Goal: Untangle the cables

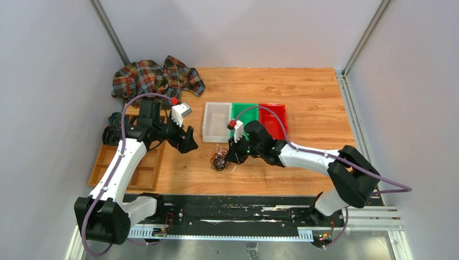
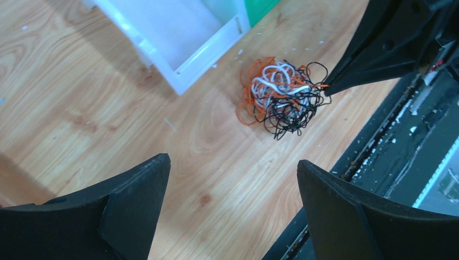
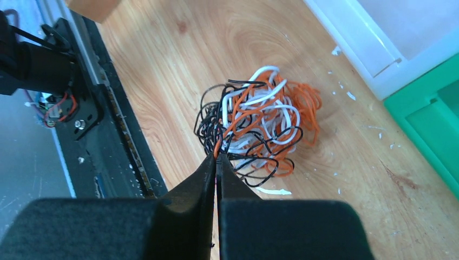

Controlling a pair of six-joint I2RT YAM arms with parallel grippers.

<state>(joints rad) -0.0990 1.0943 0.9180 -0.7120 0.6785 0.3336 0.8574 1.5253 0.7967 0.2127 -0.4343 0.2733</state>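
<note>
Plainly, almost all the work lay ahead of us: the cables (image 3: 254, 127) sat as one knotted clump on the wooden table (image 3: 162, 54), near the clear bin (image 3: 352, 46), with no strand separated. Our right gripper (image 3: 216, 157) was pinched tight on a strand at the clump's edge. Our left gripper (image 2: 231, 162) hovered above with its fingers spread wide, holding nothing. The wires looked hair-thin, springy and curly: black, orange and white loops on smooth grained wood.
</note>
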